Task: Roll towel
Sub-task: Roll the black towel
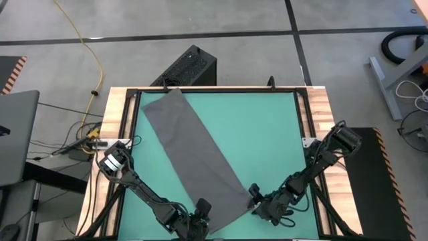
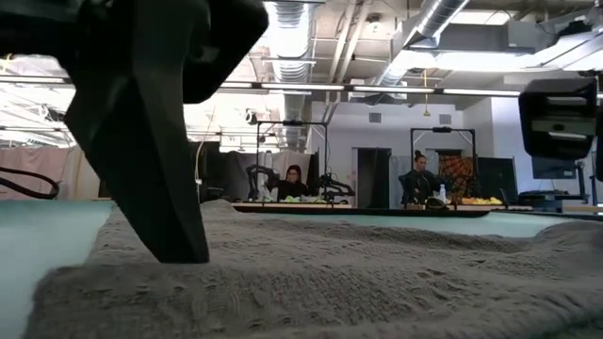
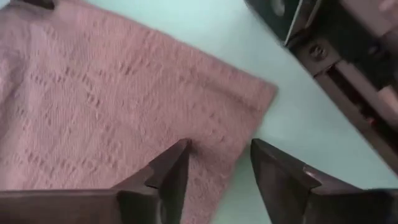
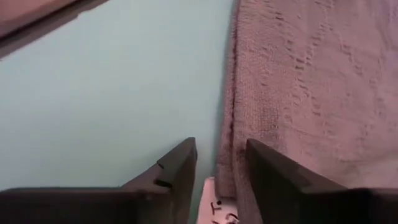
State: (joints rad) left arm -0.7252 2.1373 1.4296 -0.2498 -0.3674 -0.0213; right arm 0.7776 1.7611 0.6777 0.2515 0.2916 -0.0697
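The dark grey towel (image 1: 190,150) lies flat and slantwise on the teal mat (image 1: 267,134), one end at the far left, the other near the table's front edge. My left gripper (image 1: 199,213) is open at the towel's near end. In the left wrist view (image 3: 217,155) one finger is over the cloth (image 3: 112,106) and one over the mat, close to a corner (image 3: 267,93). My right gripper (image 1: 254,199) is open at the towel's right long edge. In the right wrist view (image 4: 221,152) its fingers straddle that edge (image 4: 227,112). My left gripper slants down onto the towel's near end. In the low view one dark fingertip (image 2: 179,250) reaches the cloth's surface; I cannot tell whether it touches. My right gripper slants down with one finger (image 4: 273,168) over the cloth edge; whether it touches cannot be told.
A black frame (image 1: 321,107) borders the mat. A black box (image 1: 190,67) stands beyond the far edge. A white tag (image 4: 217,208) shows at the towel's edge between my right fingers. People sit at a far table (image 2: 294,181) in the room. Bare mat lies right of the towel.
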